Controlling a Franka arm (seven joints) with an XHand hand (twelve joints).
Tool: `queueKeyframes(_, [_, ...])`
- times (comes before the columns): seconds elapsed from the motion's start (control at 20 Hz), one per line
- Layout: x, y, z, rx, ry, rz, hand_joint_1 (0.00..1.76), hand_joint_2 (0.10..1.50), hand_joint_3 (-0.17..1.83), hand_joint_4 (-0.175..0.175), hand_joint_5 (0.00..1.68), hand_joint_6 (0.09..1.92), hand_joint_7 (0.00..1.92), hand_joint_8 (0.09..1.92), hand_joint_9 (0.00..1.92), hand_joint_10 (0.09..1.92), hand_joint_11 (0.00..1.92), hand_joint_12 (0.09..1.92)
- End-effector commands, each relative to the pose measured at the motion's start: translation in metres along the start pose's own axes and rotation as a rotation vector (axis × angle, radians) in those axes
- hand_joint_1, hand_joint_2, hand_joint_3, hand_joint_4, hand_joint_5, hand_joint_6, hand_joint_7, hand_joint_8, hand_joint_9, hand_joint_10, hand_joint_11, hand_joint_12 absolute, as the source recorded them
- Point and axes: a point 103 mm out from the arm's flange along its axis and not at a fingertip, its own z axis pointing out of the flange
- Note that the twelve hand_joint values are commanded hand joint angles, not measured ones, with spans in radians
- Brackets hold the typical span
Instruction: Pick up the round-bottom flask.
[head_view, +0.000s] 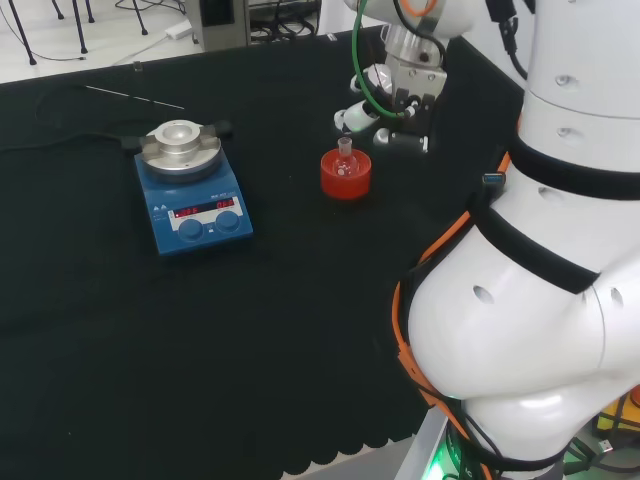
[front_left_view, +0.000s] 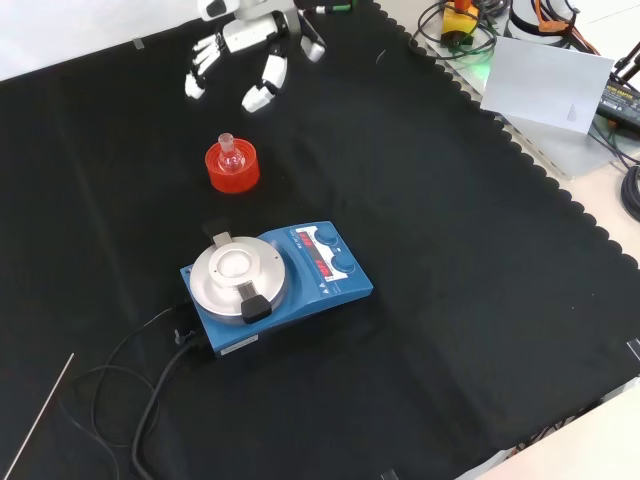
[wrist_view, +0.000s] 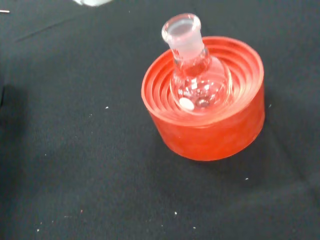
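Approach to round-bottom flask (wrist_view: 197, 80), upright in red ribbed stand (front_left_view: 232, 167).
Hand (front_left_view: 245, 45) beyond stand, fingers spread, empty; best to pinch neck, lift straight.

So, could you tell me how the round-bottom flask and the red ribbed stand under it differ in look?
The round-bottom flask is clear glass, while the red ribbed stand is opaque red. The flask has a round bulb with a narrow neck pointing up; the stand is a squat, wide ring with stepped ridges inside. The flask is narrower and sits in the stand's hollow, its neck rising above the rim. Both rest on the black cloth, apart from the hand.
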Motion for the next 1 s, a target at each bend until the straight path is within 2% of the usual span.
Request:
queueKeyframes(0.05, [-0.015, 0.017, 0.013, -0.021, 0.065, -0.001, 0.8, 0.71, 0.69, -0.042, 0.44, 0.09, 0.2, 0.63, 0.33, 0.66, 0.0, 1.28])
queueKeyframes(0.35, [-0.029, 0.024, 0.02, -0.002, 0.118, 0.001, 0.8, 0.7, 0.71, -0.041, 0.45, 0.09, 0.2, 0.63, 0.34, 0.65, 0.0, 1.3])
queueKeyframes(0.8, [-0.041, 0.035, 0.036, 0.016, 0.132, -0.036, 0.82, 0.68, 0.73, -0.04, 0.46, 0.09, 0.21, 0.63, 0.34, 0.65, 0.0, 1.33])
queueKeyframes(1.0, [-0.045, 0.039, 0.043, -0.002, 0.136, -0.04, 0.83, 0.66, 0.73, -0.04, 0.47, 0.09, 0.21, 0.62, 0.34, 0.65, 0.0, 1.34])
